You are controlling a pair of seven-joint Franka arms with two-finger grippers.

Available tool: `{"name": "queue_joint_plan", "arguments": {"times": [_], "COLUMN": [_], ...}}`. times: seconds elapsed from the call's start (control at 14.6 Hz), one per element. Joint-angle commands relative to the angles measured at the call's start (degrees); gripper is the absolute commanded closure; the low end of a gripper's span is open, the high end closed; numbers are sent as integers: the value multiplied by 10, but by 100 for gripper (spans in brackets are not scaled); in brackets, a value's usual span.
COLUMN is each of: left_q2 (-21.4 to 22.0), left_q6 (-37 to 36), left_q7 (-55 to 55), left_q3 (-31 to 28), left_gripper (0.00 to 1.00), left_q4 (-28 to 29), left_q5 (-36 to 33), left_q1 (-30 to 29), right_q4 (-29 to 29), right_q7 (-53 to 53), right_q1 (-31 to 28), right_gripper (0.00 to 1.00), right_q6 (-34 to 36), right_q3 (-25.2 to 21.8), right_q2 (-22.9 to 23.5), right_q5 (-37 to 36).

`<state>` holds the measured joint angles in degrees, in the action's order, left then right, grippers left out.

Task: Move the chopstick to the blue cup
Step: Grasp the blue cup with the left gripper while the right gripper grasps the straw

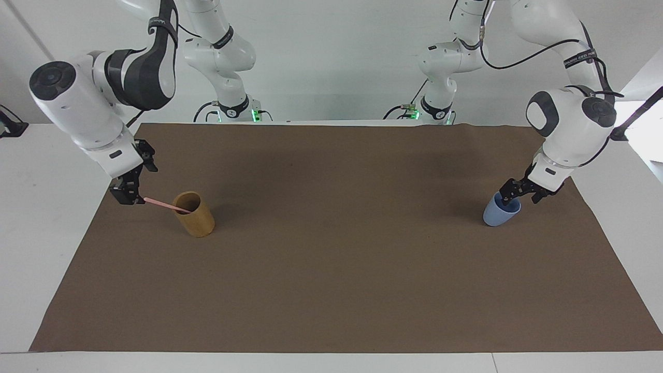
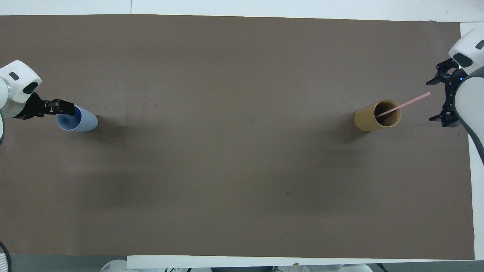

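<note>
Chopstick point(image 1: 167, 205) slants out of tan cup point(image 1: 194, 214), free end toward right arm's end of counter; right tool point(image 1: 128, 197) open at that tip. Left tool point(image 1: 518, 192) at blue cup point(image 1: 497, 215) rim, grip unclear

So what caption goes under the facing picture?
Right gripper meets the chopstick in the tan cup; left gripper reaches the blue cup.

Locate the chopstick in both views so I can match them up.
Facing view: the chopstick leans out of the tan cup toward the view's left edge, its free end at the right pincer.
Overhead view: the chopstick leans out of the tan cup toward the view's upper right.
Shared landmark: the tan cup, at the right arm's end of the brown mat.
</note>
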<state>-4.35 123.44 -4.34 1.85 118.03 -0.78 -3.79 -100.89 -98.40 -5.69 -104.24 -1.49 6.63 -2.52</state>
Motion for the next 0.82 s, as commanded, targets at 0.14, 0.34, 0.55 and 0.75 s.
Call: {"name": "queue_joint_plan", "arguments": {"times": [0.14, 0.34, 0.55, 0.75], "left_q2": [4, 10, 9, 8], "left_q6": [14, 24, 27, 17], "left_q7": [1, -13, -10, 8], "left_q3": [2, 2, 2, 3], "left_gripper": [32, 74, 100, 100], "left_q4": [16, 35, 36, 28], "left_q5": [3, 3, 3, 3], "left_q1": [-5, -5, -5, 5], "right_q4": [-65, -70, -74, -74], "right_q7": [-134, -152, -165, -165], "right_q1": [2, -1, 4, 4], "right_gripper": [0, 7, 22, 51], "right_q6": [-90, -92, -93, -93], "right_q3": [4, 4, 4, 4], "right_q2": [-14, -14, -15, -15], "right_q5": [5, 2, -2, -3]}}
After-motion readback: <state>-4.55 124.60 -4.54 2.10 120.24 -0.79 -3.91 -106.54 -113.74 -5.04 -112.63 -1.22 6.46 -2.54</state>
